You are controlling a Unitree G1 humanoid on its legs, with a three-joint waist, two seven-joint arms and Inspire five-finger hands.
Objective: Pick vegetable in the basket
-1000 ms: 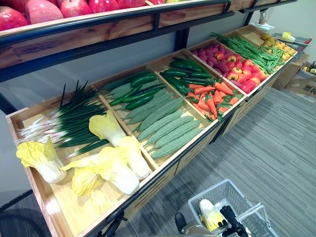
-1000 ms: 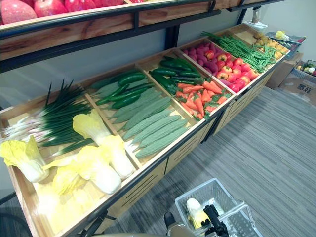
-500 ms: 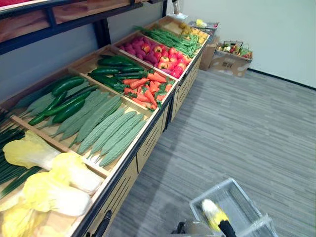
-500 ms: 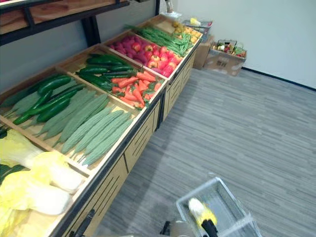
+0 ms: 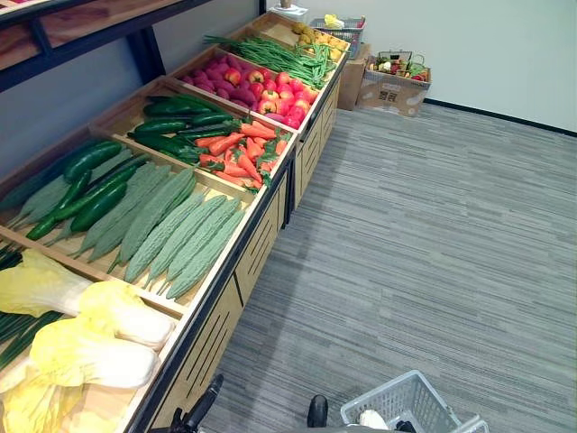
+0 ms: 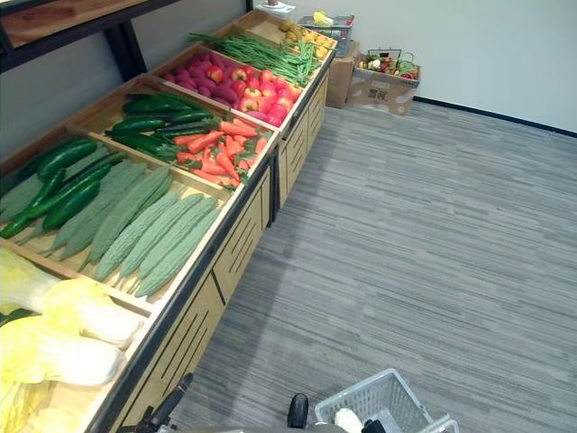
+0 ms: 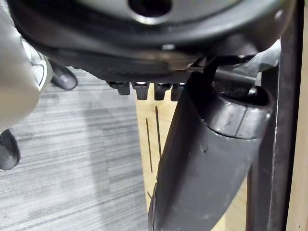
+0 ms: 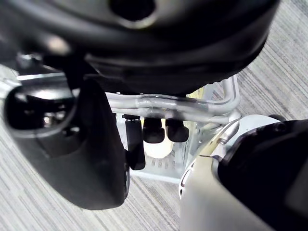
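Grey floor point(image 5: 433, 225), produce stand point(image 5: 261, 244) along left, near end cropped. One basket point(image 5: 397, 406) bottom right, half cut off; right robot hand point(image 8: 154, 131) curled round its handle; left robot hand point(image 7: 207, 163): grip unreadable. One pale vegetable point(image 5: 370, 419) inside basket, mostly hidden.

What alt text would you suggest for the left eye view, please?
A long wooden produce stand runs along the left, holding cabbages, bitter gourds, cucumbers, carrots and red fruit. A plastic basket with a pale vegetable shows at the bottom edge, above grey floor.
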